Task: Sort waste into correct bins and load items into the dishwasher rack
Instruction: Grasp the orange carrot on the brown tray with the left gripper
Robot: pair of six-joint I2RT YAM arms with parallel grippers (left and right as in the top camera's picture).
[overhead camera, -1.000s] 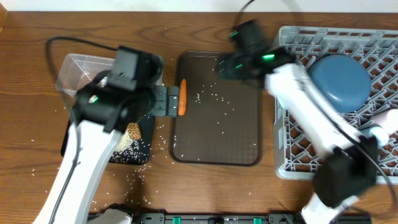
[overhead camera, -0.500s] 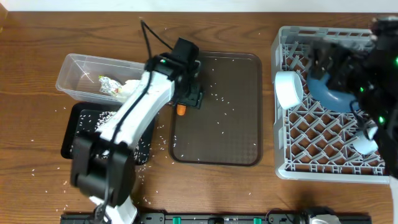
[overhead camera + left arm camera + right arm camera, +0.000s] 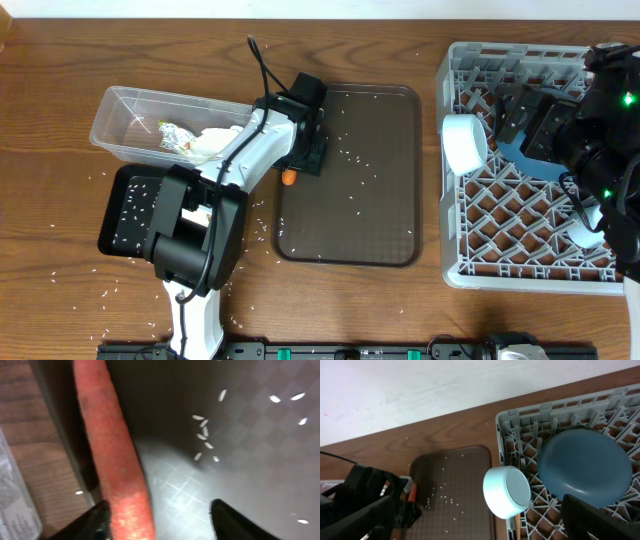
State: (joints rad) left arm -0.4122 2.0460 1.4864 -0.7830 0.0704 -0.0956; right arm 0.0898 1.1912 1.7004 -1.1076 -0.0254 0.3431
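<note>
The small orange carrot [image 3: 115, 460] lies along the left rim of the brown serving tray [image 3: 350, 220]. My left gripper [image 3: 160, 522] is down over the carrot [image 3: 289, 177]. Its jaws are open: the carrot rests against the left finger [image 3: 92, 525], and a gap separates it from the right finger [image 3: 235, 522]. My right gripper [image 3: 480, 530] hangs open and empty above the grey dishwasher rack [image 3: 520, 240]. The rack holds the white bowl [image 3: 465, 140] on its side and the dark blue plate [image 3: 585, 467].
The clear tub [image 3: 125, 115] holds crumpled tissue and a wrapper. In front of it is the black tray [image 3: 130, 215], sprinkled with rice. More rice grains [image 3: 345, 155] are scattered over the brown tray and the wooden table. A small pale cup [image 3: 585, 232] stands in the rack.
My left jaws have narrowed round the carrot. My right arm has moved from over the brown tray to above the rack, and its jaws have opened wide.
</note>
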